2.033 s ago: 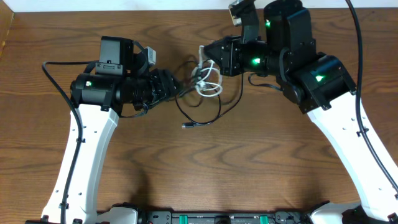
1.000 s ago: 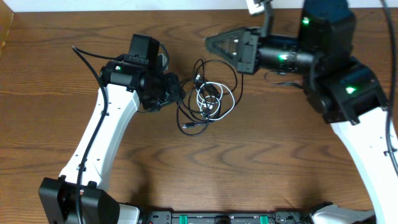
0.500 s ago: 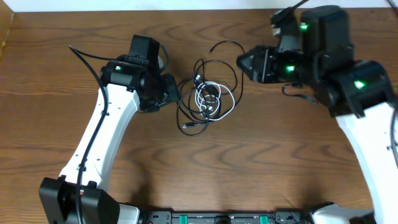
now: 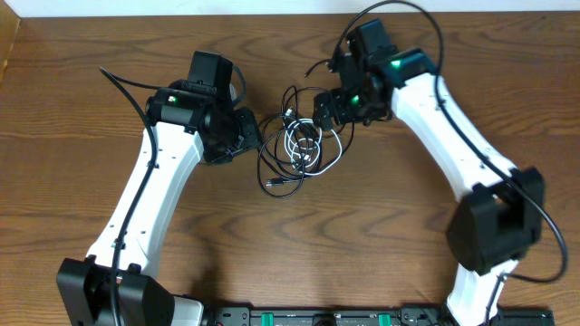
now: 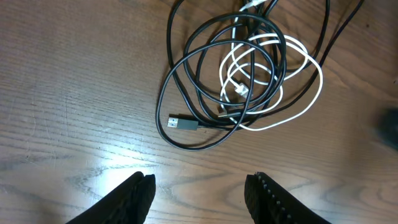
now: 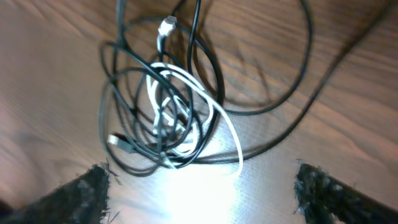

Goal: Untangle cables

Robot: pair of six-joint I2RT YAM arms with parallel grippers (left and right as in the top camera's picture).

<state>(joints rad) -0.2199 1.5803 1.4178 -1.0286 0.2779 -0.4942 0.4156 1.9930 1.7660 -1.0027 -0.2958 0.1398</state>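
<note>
The cables lie in one tangled pile mid-table: a white cable (image 4: 291,140) coiled inside loops of black cable (image 4: 263,161). My left gripper (image 4: 254,136) hovers just left of the pile. In the left wrist view it (image 5: 202,186) is open and empty, with the white cable (image 5: 319,81), the black cable (image 5: 163,99) and a black USB plug (image 5: 183,123) lying ahead of it. My right gripper (image 4: 326,109) is at the pile's upper right. The blurred right wrist view shows it (image 6: 208,190) wide open above the white cable (image 6: 231,134) and black cable (image 6: 273,107), gripping nothing.
The brown wooden table (image 4: 381,244) ends at a white wall along the top of the overhead view. The arms' own thicker black cables (image 4: 122,86) loop beside each arm. The robot base (image 4: 299,317) sits at the near edge.
My right gripper has opened wide and lowered toward the pile. The left arm has held still for the last second. The pile has barely shifted.
</note>
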